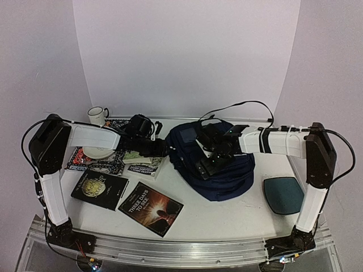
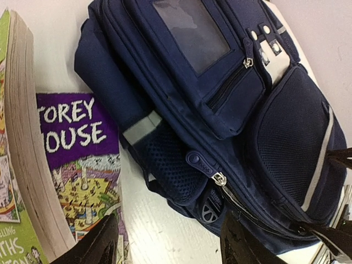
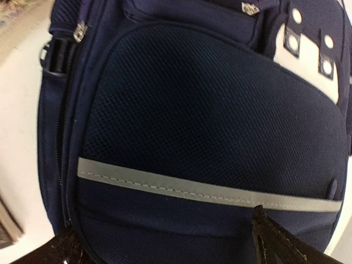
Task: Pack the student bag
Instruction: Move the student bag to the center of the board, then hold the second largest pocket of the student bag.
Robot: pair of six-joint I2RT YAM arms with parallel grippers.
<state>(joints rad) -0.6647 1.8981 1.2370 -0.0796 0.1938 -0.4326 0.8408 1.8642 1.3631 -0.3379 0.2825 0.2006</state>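
Observation:
The student bag (image 1: pixel 227 173), a navy backpack, lies in the middle of the table. In the left wrist view its side (image 2: pixel 220 99) shows a mesh pocket and a silver zip pull (image 2: pixel 219 179). My left gripper (image 2: pixel 168 247) is open at the bag's left edge, with only table and the bag's lower corner between its fingers (image 2: pixel 93 245). From above, the left gripper (image 1: pixel 165 148) sits just left of the bag. My right gripper (image 3: pixel 165 247) is open, wide apart, close over the bag's mesh pocket (image 3: pixel 209 121) and grey stripe (image 3: pixel 192 188). The right gripper (image 1: pixel 206 165) is on top of the bag.
Left of the bag lie a purple book (image 2: pixel 77 165) and a thick green book (image 2: pixel 16 165). Nearer the front are a "Three Days to See" book (image 1: pixel 151 208) and a dark book (image 1: pixel 100 188). A white mug (image 1: pixel 97 115) and a plate (image 1: pixel 97 153) sit back left. A teal pad (image 1: pixel 283 194) lies right.

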